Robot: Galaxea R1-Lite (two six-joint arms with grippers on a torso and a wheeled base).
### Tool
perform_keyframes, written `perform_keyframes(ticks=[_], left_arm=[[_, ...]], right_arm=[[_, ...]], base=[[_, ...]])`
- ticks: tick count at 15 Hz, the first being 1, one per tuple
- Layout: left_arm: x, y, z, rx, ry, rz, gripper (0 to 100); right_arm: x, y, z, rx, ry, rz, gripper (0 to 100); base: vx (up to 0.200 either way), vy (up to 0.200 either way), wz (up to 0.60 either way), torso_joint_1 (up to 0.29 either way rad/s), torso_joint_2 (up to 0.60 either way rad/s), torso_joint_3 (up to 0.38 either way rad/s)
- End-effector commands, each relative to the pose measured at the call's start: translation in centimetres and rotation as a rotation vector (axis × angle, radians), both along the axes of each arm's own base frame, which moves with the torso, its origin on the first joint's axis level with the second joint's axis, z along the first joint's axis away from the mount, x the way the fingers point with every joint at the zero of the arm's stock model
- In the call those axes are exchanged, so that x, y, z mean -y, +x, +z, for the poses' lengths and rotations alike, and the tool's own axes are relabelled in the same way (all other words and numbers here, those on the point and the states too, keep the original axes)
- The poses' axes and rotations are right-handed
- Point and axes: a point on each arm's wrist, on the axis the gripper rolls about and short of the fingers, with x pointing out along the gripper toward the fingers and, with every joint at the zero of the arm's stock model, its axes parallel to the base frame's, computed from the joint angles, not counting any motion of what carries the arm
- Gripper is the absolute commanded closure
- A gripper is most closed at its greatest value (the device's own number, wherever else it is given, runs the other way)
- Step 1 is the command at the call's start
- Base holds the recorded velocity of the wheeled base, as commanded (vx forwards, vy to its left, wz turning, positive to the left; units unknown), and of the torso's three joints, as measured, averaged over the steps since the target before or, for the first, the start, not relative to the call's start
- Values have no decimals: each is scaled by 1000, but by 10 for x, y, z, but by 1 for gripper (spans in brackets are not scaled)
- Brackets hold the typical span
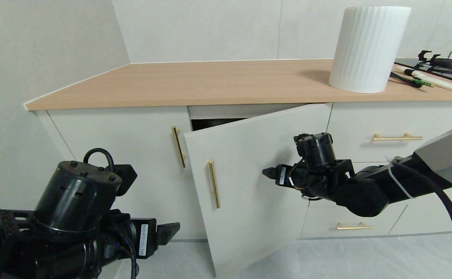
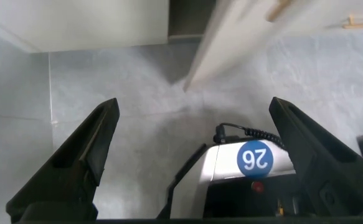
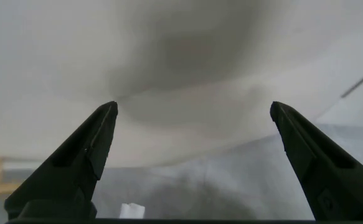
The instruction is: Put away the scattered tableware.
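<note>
Though the cabinet door (image 1: 245, 221) hangs ajar, the inside shows dark.

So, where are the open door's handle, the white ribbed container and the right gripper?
door handle (image 1: 213, 184), head view, middle of the gold bar.
white ribbed container (image 1: 369, 48), head view, its side wall.
right gripper (image 1: 268, 172), head view, between its fingertips.
</note>
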Motion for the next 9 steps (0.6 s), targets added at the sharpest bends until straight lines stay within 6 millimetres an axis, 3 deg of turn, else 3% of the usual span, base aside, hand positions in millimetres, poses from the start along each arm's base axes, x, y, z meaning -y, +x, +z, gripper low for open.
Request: perform_keyframes(ticks=[1, 9], left_arm=[[0, 0, 0, -1, 1, 0, 0], [0, 0, 0, -1, 0, -1, 0]], right_arm=[[-2, 4, 2, 6, 25, -12, 0], [-6, 42, -3, 62, 81, -229, 0]], base=[[0, 0, 0, 0, 0, 0], [0, 0, 0, 0, 0, 0]])
